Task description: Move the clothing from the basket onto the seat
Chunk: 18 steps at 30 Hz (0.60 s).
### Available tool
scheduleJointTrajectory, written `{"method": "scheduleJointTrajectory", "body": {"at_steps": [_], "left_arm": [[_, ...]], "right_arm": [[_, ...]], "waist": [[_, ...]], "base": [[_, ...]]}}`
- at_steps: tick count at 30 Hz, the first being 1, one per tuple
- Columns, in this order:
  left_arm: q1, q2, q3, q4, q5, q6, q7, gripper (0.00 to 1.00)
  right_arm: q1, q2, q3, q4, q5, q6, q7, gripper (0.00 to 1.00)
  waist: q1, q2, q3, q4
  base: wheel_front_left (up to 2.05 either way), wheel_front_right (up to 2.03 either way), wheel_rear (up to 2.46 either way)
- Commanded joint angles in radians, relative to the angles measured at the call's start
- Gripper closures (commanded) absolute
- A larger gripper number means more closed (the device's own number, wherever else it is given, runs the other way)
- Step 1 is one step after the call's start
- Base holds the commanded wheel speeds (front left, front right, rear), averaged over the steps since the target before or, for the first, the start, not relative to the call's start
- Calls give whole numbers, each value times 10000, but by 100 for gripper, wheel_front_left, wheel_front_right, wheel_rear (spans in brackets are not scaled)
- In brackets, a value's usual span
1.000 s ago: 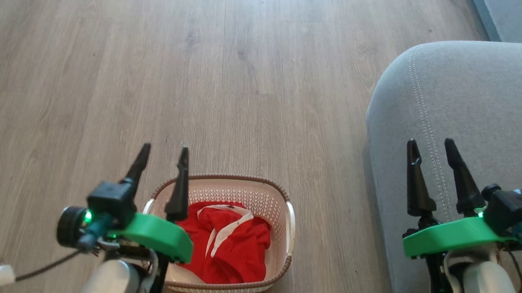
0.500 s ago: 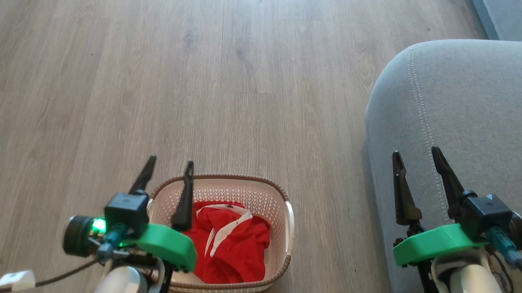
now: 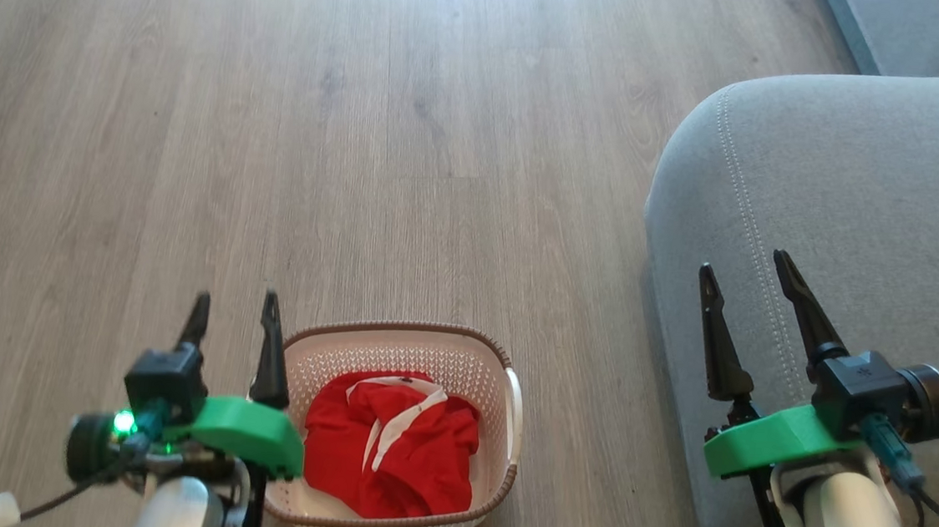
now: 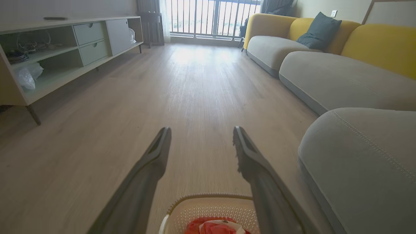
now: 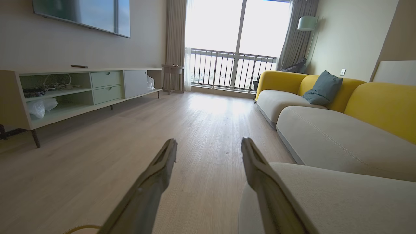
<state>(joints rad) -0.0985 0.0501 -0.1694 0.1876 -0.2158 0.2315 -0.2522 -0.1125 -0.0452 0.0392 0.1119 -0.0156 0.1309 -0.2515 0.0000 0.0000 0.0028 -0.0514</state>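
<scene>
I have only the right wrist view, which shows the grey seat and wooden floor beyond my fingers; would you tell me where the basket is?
Observer: The basket stands on the floor to the left of the seat, with a strip of bare floor between them.
Operator: Thank you. Is the clothing inside it?
Observer: Yes, the red clothing lies crumpled in the basket, with white trim on top.
Operator: And how is the other arm placed?
Observer: The left gripper is open and empty. In the head view it sits at the basket's left rim.
</scene>
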Motion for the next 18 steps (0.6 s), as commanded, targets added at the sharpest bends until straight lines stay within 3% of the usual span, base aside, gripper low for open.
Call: {"method": "scheduleJointTrajectory", "body": {"at_steps": [1, 4, 10, 18], "left_arm": [[-135, 5, 228, 207, -207, -9, -95, 0], [-119, 4, 141, 795, -404, -89, -95, 0], [-84, 2, 213, 869, -1161, -747, -95, 0], [-212, 2, 299, 972, -1365, -669, -95, 0]], "right_arm": [[-361, -51, 283, -261, 6, -2, -103, 0], [-306, -51, 346, -78, 53, -2, -103, 0], [-284, -51, 350, 124, -82, -2, -103, 0], [-304, -51, 341, 174, -110, -2, -103, 0]], "waist": [[0, 0, -46, -22], [0, 0, -85, -45], [0, 0, -60, -16], [0, 0, 0, 40]], "base": [[0, 0, 0], [0, 0, 0], [0, 0, 0], [0, 0, 0]]}}
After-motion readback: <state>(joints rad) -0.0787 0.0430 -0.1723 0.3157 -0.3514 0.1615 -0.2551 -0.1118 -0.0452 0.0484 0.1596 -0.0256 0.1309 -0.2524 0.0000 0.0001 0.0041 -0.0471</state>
